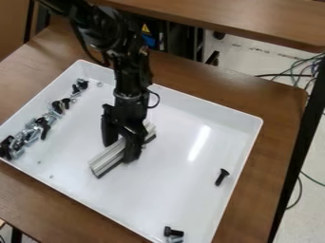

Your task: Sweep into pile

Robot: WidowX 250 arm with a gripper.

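My gripper (122,147) hangs over the middle-left of the white tray (171,190), its fingers closed on a silver metal bar with a black lower edge, the sweeper (107,160). The bar lies slantwise, low at the tray floor; whether it touches cannot be told. Along the tray's left side runs a loose band of black and silver screws and bolts (43,124). One black screw (222,177) lies alone toward the right wall. Near the front corner are a black bolt (173,232) and a silver piece (173,239).
The tray's raised walls surround the hardware on a brown wooden table (260,204). A few tiny bits lie at the tray's front left and near the bar. Behind stands another wooden tabletop (254,21), with cables (298,71) on the floor to the right.
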